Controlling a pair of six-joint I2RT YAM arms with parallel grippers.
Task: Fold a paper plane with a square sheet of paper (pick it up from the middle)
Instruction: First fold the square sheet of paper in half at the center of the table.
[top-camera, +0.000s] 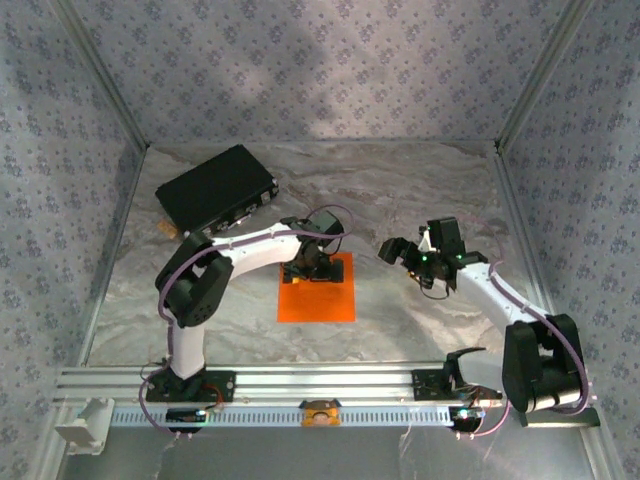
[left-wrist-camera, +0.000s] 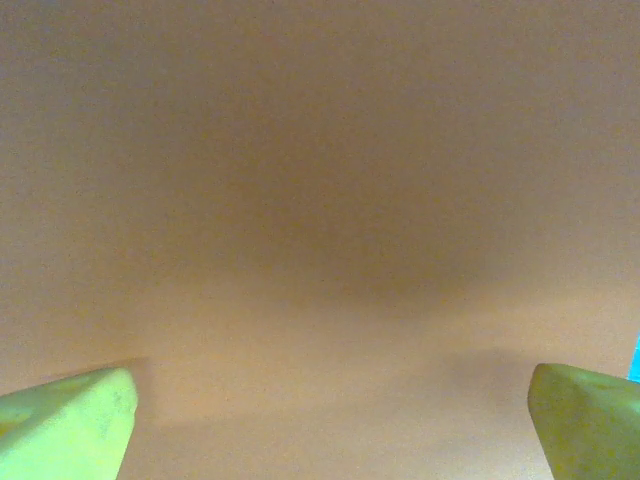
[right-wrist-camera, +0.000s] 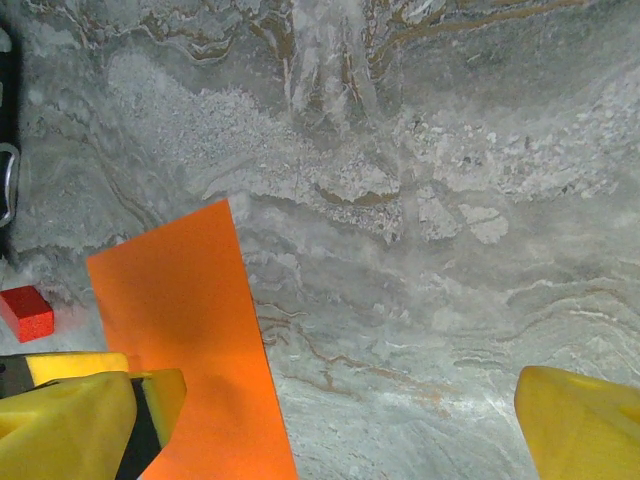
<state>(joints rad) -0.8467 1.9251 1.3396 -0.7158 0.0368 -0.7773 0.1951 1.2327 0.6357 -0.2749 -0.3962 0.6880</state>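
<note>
Directly beneath my left pincer (top-camera: 312, 262) lies the thin, bright orange square sheet of paper (top-camera: 317, 290), flat on the grey marbled tabletop (top-camera: 420, 190). I hang low over it, toward its far side, with my jaws spread as wide as they go. From my left wrist the orange sheet (left-wrist-camera: 320, 200) runs from edge to edge, with my yellow-green fingertips (left-wrist-camera: 70, 425) standing at either side and nothing between them. I judge I am poised to come down on the middle, where a pinch can raise a ridge without dragging a corner. My right pincer (top-camera: 400, 252), also spread and empty, waits off to the paper's right above bare marble. The sheet's edge (right-wrist-camera: 180, 310) is just beside its left finger, with a small red block (right-wrist-camera: 27, 312) beyond. No fold is made yet.
</note>
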